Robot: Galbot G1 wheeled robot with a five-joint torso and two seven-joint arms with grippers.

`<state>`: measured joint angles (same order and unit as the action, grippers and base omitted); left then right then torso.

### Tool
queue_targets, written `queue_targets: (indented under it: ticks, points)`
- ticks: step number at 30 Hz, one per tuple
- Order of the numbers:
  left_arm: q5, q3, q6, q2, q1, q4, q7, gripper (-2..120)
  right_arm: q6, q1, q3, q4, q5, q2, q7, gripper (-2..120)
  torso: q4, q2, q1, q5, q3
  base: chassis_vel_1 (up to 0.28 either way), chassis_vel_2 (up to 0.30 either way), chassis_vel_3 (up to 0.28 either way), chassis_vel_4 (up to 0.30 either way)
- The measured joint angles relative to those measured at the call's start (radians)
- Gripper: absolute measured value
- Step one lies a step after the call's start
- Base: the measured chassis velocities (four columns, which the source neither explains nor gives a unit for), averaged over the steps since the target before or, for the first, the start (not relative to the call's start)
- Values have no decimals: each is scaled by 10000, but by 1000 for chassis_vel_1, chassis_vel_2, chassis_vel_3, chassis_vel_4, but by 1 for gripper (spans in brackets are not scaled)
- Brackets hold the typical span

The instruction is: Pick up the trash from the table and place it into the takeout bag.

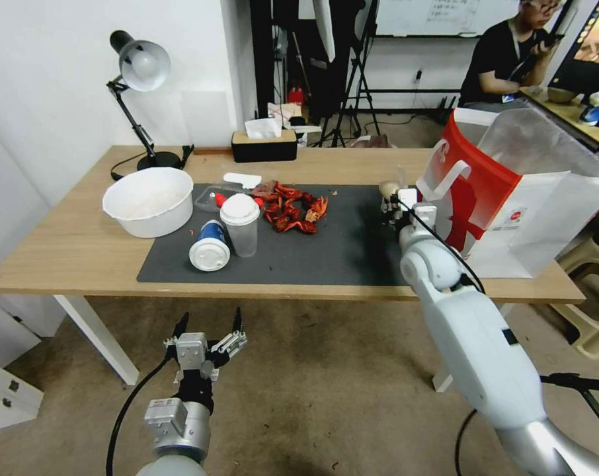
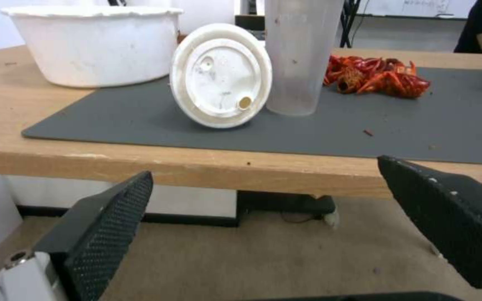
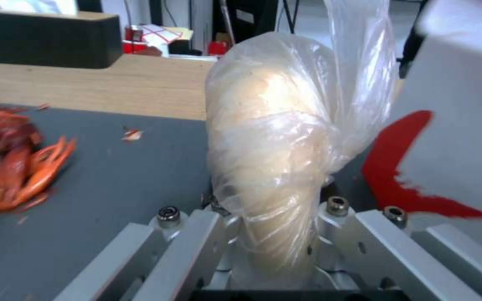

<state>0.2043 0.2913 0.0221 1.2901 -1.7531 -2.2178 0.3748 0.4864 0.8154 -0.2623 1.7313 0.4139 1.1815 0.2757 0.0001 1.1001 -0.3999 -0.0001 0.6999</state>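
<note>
My right gripper (image 1: 395, 200) is shut on a small beige ball wrapped in clear plastic (image 1: 387, 190), at the right end of the dark mat, close beside the takeout bag (image 1: 511, 198). In the right wrist view the wrapped ball (image 3: 274, 142) stands between the jaws of the right gripper (image 3: 274, 225), with the takeout bag's red print (image 3: 403, 184) just beyond. A blue cup (image 1: 209, 248) lies on its side by an upright clear cup (image 1: 241, 225). My left gripper (image 1: 207, 328) hangs open below the table's front edge (image 1: 81, 281), facing the blue cup's white lid (image 2: 221, 75) and the clear cup (image 2: 299, 54).
A large white bowl (image 1: 149, 200) sits at the mat's left. Red crayfish shells (image 1: 289, 208) lie mid-mat. A desk lamp (image 1: 141, 66) and a black tissue box (image 1: 264, 144) stand at the table's back. A beige stool (image 1: 590, 311) is beside the bag.
</note>
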Motion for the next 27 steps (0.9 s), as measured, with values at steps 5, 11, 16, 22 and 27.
queue_targets:
  ticks: [5, 11, 16, 22, 27]
  points:
    - [-96, -45, 43, 36, -56, -59, 4, 100, 64, 1095, -490, 1556, 8, -399, -286, 10, -4, 0, 0, 3, 1, 0, 0, 0, 0]
    - [-203, -94, 105, 36, -111, -131, 22, 100, 101, 2264, -1301, 3170, 15, -927, -787, 10, 0, 0, 1, 3, 0, 0, 0, 0, 0]
    - [-286, -126, 174, 52, -174, -176, 21, 100, 107, 2898, -1682, 3983, 11, -1203, -961, 10, -1, 0, 1, 2, -1, 0, 0, 0, 0]
    - [-412, -188, 255, 85, -262, -198, 12, 100, 102, 3793, -2206, 5298, 21, -1390, -1026, 9, 0, 0, 0, 1, 1, 0, 0, 0, 0]
    - [-466, -195, 274, 86, -320, -248, 6, 100, 97, 4173, -2558, 5973, 13, -1540, -1028, 9, -2, -1, 1, 1, 0, 0, 0, 0, 0]
